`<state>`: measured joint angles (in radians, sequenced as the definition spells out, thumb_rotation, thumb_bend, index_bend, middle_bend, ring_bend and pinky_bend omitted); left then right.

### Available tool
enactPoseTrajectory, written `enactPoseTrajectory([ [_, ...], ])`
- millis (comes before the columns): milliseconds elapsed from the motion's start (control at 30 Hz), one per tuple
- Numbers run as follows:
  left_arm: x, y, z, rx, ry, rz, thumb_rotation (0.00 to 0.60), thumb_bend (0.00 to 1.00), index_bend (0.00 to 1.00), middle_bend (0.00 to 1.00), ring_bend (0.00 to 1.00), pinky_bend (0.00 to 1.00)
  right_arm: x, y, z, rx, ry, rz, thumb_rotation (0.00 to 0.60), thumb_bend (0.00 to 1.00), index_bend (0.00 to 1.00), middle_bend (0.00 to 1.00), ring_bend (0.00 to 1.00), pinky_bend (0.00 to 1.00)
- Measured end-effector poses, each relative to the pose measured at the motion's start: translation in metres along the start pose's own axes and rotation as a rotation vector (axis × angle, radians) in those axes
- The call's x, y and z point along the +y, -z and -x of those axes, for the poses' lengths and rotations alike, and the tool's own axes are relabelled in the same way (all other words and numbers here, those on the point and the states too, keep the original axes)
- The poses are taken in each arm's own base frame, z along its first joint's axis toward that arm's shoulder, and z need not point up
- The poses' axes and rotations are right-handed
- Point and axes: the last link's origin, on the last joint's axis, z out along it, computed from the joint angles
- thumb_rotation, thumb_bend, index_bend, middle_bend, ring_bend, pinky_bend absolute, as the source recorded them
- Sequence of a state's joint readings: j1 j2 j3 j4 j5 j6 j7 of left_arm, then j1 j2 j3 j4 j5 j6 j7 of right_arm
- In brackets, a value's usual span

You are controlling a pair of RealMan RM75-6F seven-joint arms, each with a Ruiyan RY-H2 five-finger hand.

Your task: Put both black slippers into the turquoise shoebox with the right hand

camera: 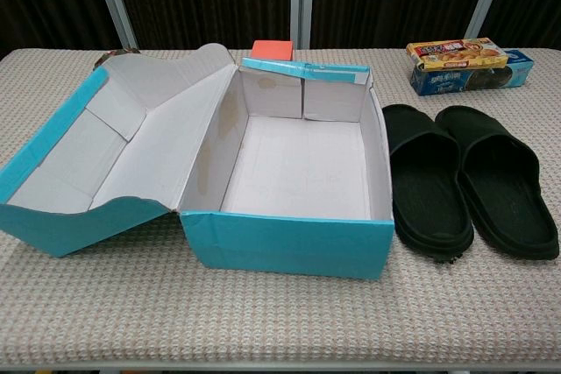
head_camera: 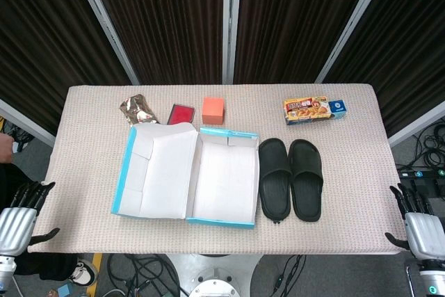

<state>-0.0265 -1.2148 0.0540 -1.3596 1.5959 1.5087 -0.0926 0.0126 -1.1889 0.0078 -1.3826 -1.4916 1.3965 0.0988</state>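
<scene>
Two slippers (head_camera: 290, 179) lie lengthwise, toes pointing away.

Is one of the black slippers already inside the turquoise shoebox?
No, both black slippers lie side by side on the table, right of the open, empty turquoise shoebox.

Left robot hand (head_camera: 15, 224) and right robot hand (head_camera: 419, 231) hang empty, fingers apart.

Dark curtains (head_camera: 167, 19) behind beige table (head_camera: 348, 165)
</scene>
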Motion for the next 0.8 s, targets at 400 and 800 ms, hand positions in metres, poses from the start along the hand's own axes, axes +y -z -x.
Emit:
enactPoseTrajectory([
  [400, -0.003, 0.002, 0.000, -0.006, 0.024, 0.005, 0.600, 0.00, 0.07, 0.14, 0.05, 0.07, -0.044, -0.069, -0.039, -0.014, 0.038, -0.106, 0.600, 0.00, 0.00, 0.08, 0.00, 0.00],
  [800, -0.006, 0.009, 0.002, -0.010, 0.038, 0.007, 0.600, 0.00, 0.07, 0.14, 0.05, 0.07, -0.125, -0.148, -0.061, -0.210, -0.032, -0.224, 0.600, 0.00, 0.03, 0.17, 0.00, 0.03],
])
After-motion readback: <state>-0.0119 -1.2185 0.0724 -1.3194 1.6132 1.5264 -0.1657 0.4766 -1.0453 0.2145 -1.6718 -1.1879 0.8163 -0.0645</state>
